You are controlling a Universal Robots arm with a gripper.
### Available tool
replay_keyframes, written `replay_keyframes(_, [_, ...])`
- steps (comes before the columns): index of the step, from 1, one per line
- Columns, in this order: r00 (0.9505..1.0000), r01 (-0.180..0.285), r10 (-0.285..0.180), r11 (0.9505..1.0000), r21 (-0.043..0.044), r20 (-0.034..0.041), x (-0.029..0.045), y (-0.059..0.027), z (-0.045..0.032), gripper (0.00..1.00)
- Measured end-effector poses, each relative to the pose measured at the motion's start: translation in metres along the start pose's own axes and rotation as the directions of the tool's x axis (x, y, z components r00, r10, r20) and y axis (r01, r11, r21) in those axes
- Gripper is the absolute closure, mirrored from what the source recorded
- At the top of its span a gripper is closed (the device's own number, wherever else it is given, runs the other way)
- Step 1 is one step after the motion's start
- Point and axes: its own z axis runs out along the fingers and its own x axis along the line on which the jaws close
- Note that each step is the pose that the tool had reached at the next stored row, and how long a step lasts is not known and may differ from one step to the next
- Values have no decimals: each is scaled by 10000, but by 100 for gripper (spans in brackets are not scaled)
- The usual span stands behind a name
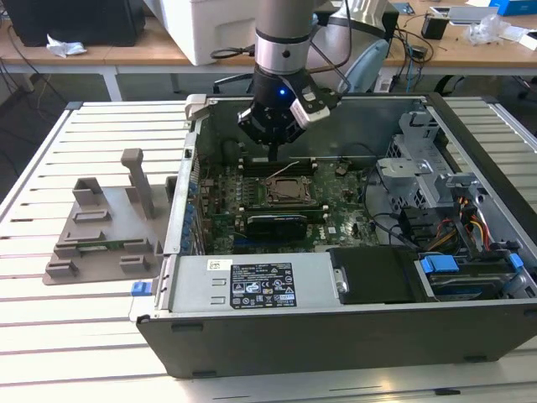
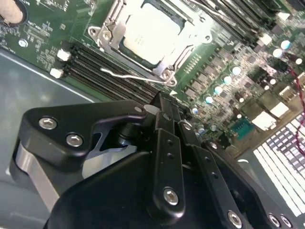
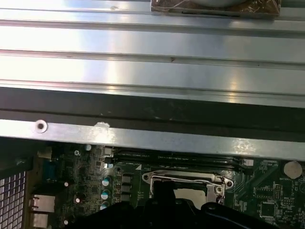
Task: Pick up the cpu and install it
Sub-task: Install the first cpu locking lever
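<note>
Cpu is already sitting in the motherboard socket with its retention frame unlatched, while the claw, fingers pinched together and holding nothing, is hovering just beside it, so the seating step is looking done.

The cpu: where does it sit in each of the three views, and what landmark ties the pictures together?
Exterior view: the cpu lies in the socket at the middle of the motherboard, just below the gripper.
Second wrist view: the cpu is the pale square inside the metal socket frame, beyond the gripper's black body.
First wrist view: a pale part of the cpu shows inside the frame, partly hidden by the gripper.
Shared landmark: the metal socket frame.
</note>
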Motion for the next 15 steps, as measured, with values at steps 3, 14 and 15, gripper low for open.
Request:
replay_keyframes(3, [10000, 0, 0, 10000, 0, -1, -28, -4, 88, 89])
replay_keyframes(14, [9999, 102, -102, 9999, 4, -6, -123, 84, 280, 89])
replay_keyframes(15, [9999, 101, -101, 9999, 4, -7, -148, 83, 287, 89])
